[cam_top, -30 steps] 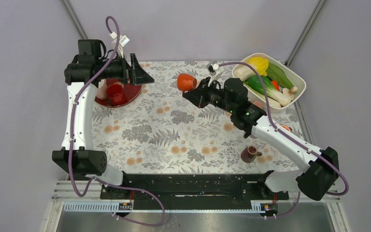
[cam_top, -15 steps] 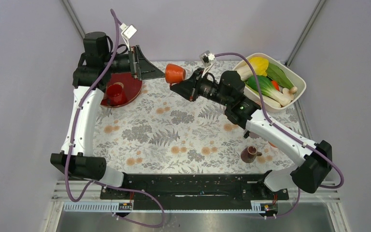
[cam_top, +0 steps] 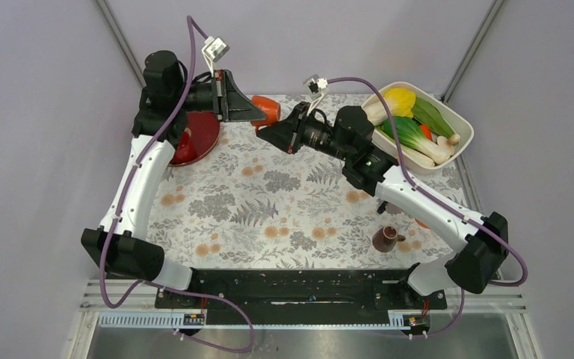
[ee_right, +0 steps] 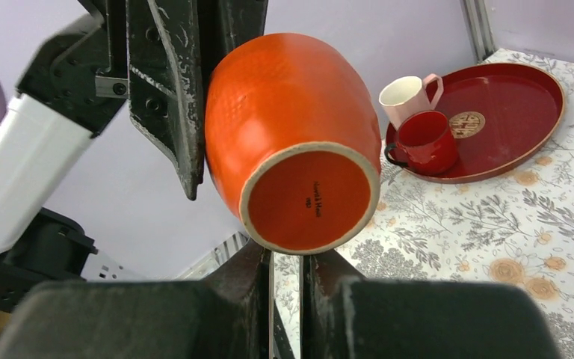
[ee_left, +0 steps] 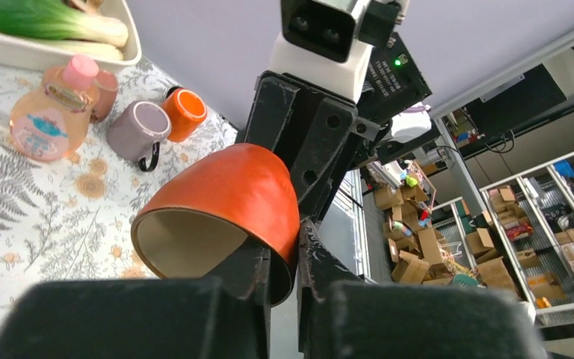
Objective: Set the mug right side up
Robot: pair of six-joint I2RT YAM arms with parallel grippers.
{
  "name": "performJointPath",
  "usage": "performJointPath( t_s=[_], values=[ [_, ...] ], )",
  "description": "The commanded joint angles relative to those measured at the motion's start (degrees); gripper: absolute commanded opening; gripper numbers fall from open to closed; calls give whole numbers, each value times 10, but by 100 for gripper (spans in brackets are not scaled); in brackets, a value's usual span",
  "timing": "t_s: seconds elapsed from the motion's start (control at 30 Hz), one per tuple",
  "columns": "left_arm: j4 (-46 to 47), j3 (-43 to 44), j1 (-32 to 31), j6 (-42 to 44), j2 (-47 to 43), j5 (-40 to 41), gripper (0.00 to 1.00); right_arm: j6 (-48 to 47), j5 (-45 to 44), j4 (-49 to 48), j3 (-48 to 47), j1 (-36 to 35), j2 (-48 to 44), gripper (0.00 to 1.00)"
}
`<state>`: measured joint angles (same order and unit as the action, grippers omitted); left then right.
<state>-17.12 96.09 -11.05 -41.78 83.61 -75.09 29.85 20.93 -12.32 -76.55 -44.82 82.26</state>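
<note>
A glazed orange ceramic mug (ee_right: 284, 112) is held on its side in the air, at the top centre of the overhead view, between both grippers. The left gripper (ee_left: 288, 258) is closed on the mug's rim wall, and the right gripper (ee_right: 288, 265) is clamped on its handle. The pale pink tapered ceramic mug (ee_right: 407, 96) is seen at the upper right of the right wrist view. It stands mouth up at the left rim of a round dark red tray (ee_right: 523, 105), just behind a glossy red mug (ee_right: 426, 142).

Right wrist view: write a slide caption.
Left gripper and right gripper hold orange ceramic mug sideways; pale pink mug upright on red tray.
</note>
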Motion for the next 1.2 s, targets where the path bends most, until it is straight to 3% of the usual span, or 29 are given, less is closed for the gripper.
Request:
performJointPath(
  t_s=[0.0, 0.1, 0.23, 0.33, 0.5, 0.67, 0.9, 1.17],
  values=[
    [173, -23, -8, -141, -14, -12, 0, -8, 17, -29, -20, -7, 5, 3],
    [155, -38, 3, -138, -8, 13, 0, -15, -12, -19, 1, -7, -3, 33],
    [-120, 31, 20, 65, 24, 132, 0, -42, -50, 26, 28, -7, -10, 78],
    [-215, 74, 25, 169, 47, 263, 0, -57, -69, 65, 45, -7, -9, 98],
    [-251, 91, 26, 276, 88, 468, 0, -69, -103, 118, 66, -7, -11, 99],
    [-264, 161, 27, 401, 193, 663, 0, -91, -115, 186, 75, -7, -15, 99],
    [-343, 333, 62, 450, 402, 737, 0, -114, -141, 239, 78, -7, -26, 99],
    [-340, 344, 89, 471, 503, 797, 0, -127, -157, 301, 70, -7, -34, 100]
  ],
)
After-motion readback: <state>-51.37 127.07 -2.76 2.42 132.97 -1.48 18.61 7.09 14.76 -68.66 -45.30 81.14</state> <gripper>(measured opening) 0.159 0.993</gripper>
